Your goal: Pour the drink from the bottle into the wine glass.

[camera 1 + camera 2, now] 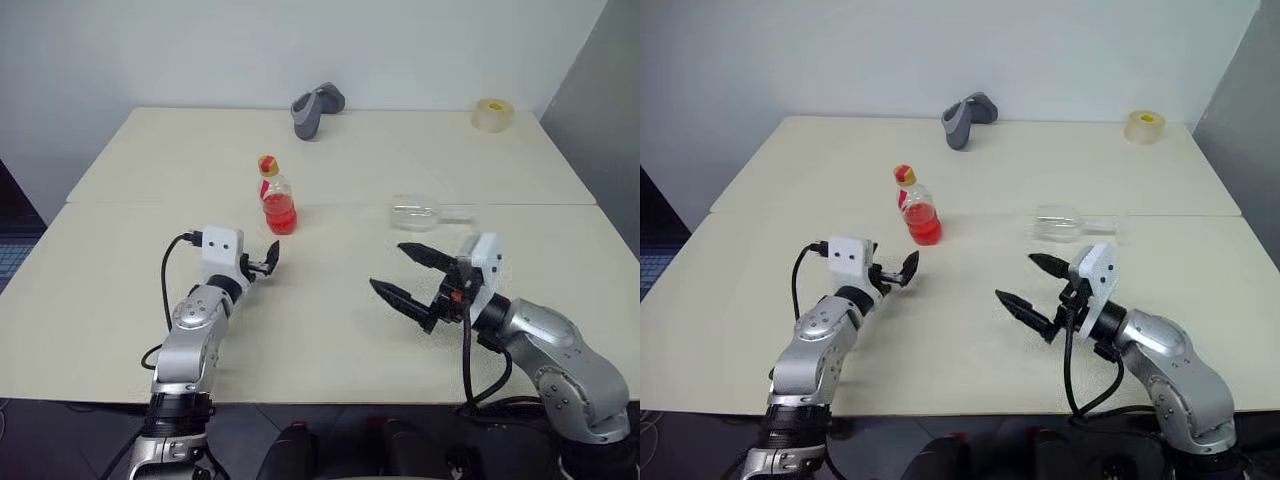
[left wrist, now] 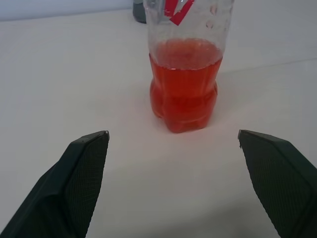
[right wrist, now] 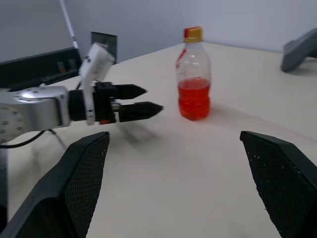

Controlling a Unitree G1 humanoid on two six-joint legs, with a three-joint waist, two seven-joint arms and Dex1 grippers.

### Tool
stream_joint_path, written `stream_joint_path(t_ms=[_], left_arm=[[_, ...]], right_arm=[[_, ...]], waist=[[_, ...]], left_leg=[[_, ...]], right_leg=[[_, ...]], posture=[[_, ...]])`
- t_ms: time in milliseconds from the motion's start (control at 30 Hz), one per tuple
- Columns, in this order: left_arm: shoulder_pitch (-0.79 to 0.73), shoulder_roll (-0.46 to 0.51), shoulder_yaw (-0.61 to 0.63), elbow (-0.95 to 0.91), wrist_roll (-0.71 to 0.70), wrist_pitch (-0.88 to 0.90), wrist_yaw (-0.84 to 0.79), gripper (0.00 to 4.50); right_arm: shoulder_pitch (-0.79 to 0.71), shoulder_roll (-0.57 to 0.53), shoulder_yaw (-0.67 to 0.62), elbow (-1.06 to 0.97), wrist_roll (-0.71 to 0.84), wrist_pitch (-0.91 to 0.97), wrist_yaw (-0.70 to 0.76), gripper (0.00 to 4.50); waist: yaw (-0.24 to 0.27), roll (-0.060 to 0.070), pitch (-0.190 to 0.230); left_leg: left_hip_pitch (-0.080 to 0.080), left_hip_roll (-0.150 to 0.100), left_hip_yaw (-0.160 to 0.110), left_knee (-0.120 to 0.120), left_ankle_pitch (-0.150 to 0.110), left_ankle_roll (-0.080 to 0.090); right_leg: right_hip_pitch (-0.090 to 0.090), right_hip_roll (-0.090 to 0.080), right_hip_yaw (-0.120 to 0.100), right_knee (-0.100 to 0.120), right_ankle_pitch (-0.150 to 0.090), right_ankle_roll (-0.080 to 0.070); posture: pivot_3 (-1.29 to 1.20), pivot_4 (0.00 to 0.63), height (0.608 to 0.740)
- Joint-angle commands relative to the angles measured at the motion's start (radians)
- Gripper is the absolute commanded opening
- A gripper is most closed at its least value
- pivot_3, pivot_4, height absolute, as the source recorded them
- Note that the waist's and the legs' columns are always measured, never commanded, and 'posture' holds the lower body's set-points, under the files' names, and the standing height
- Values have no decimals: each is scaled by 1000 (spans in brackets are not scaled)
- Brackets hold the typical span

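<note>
1. Wine glass [image 1: 425, 213] lies on its side on the tabletop [image 1: 350, 330], beyond my right gripper [image 1: 410, 270], whose jaws stand released to right it.
2. Bottle [image 1: 276, 196] stands upright ahead of my left gripper [image 1: 270, 258], jaws released for a grab.

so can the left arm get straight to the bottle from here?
Probably yes. The left gripper is open and lined up on the bottle, with bare table between them; the wine glass lies off to the right.
</note>
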Motion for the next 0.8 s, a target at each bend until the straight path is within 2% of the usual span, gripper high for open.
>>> stream_joint_path(t_ms=[33, 400, 800], left_arm=[[-38, 13, -4, 39, 24, -67, -12, 4482], [-198, 18, -1, 297, 35, -212, -76, 4482], [-353, 10, 10, 522, 19, -275, -161, 4482]], right_arm=[[-33, -9, 9, 2, 8, -14, -2, 4500], [-75, 14, 39, -6, 10, -6, -60, 4500], [-74, 12, 52, -38, 14, 9, -107, 4500]], waist=[[0, 0, 0], [5, 0, 0], [5, 0, 0]], left_leg=[[0, 0, 0, 0, 0, 0], [-1, 0, 0, 0, 2, -4], [-1, 0, 0, 0, 2, -4]], right_leg=[[0, 0, 0, 0, 0, 0], [-1, -1, 0, 0, 0, 0], [-2, 0, 0, 0, 0, 0]], posture=[[0, 150, 740], [0, 150, 740], [0, 150, 740]])
